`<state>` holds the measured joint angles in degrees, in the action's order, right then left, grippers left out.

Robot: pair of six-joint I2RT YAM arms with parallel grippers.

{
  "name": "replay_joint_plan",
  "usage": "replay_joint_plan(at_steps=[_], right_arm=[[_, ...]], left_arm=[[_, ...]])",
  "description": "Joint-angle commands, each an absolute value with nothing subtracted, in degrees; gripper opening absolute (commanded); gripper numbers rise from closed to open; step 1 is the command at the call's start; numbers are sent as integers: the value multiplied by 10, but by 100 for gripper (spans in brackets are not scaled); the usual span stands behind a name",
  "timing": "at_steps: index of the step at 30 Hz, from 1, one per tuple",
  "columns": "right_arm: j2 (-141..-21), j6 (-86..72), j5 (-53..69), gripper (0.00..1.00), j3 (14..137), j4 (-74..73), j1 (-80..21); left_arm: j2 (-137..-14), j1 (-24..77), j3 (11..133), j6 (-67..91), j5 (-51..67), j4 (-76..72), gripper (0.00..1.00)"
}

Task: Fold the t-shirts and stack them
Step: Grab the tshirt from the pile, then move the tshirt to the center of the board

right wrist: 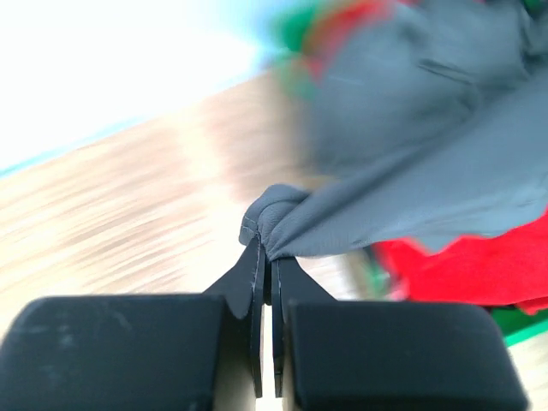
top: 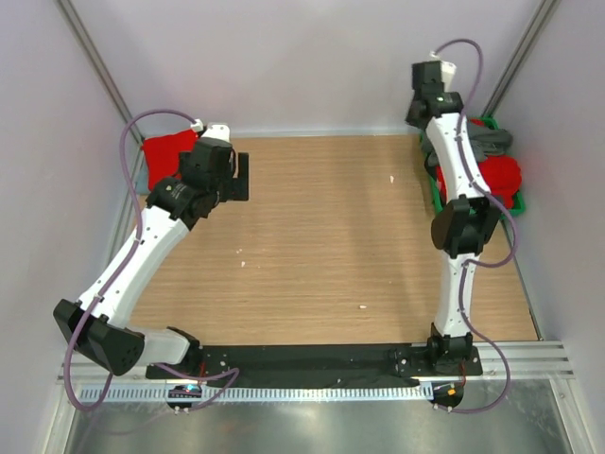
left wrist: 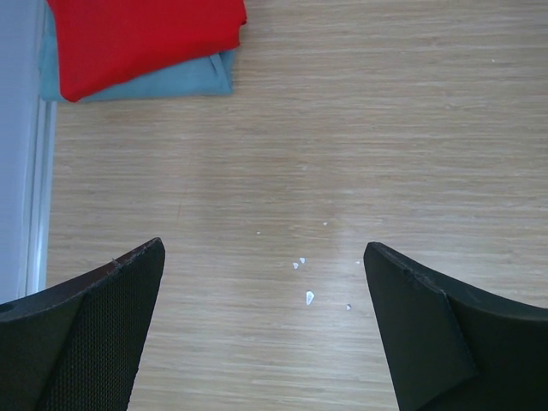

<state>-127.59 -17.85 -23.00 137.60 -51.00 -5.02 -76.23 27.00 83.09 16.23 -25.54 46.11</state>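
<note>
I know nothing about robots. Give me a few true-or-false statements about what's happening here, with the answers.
1. The right gripper pinches the grey shirt. True.
2. The left gripper holds a red shirt. False: it is open and empty above the table.
3. A folded red shirt lies on a blue shirt. True.
4. The grey shirt lies folded flat. False: it is bunched and crumpled.

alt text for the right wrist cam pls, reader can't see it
The right gripper is shut on a bunched fold of the dark grey t-shirt, whose cloth stretches up and to the right. A red t-shirt and a sliver of the green bin show beneath it. The wooden table behind is blurred.
</note>
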Motion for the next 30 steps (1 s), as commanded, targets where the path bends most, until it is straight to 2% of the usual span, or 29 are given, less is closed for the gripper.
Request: replay_joint_plan(at_steps=[1, 3, 6, 9, 10, 11, 12, 13, 17, 21, 25, 30], right_arm=[[-1131, -120, -266, 1, 1438, -526, -188], [-1087, -142, -277, 1, 1419, -526, -229], [-991, -174, -262, 1, 1323, -505, -236], [-897, -207, -251, 1, 1152, -468, -237], [-875, -226, -230, 31, 1057, -453, -237], [-859, -240, -226, 60, 1013, -453, -237], [-827, -253, -226, 77, 970, -452, -237], [-814, -266, -225, 98, 888, -445, -237], [-750, -332, -237, 100, 740, -434, -237], [-683, -359, -191, 100, 628, -401, -237], [-647, -359, -185, 100, 582, -394, -237], [-667, -346, -147, 100, 559, -379, -237]], left_arm=[[-763, 267, 828, 158, -304, 458, 100], [-763, 261, 827, 159, -312, 458, 100], [-758, 251, 825, 160, -317, 458, 100], [-751, 244, 823, 161, -322, 454, 99], [-745, 244, 817, 161, -322, 447, 100], [-744, 244, 815, 161, -322, 446, 100], [-742, 244, 814, 162, -319, 448, 100], [-743, 244, 822, 170, -314, 465, 100], [-724, 246, 827, 211, -258, 513, 100], [-661, 259, 740, 257, -201, 491, 100], [-632, 280, 631, 302, -120, 426, 100], [-672, 313, 578, 360, -85, 351, 99]])
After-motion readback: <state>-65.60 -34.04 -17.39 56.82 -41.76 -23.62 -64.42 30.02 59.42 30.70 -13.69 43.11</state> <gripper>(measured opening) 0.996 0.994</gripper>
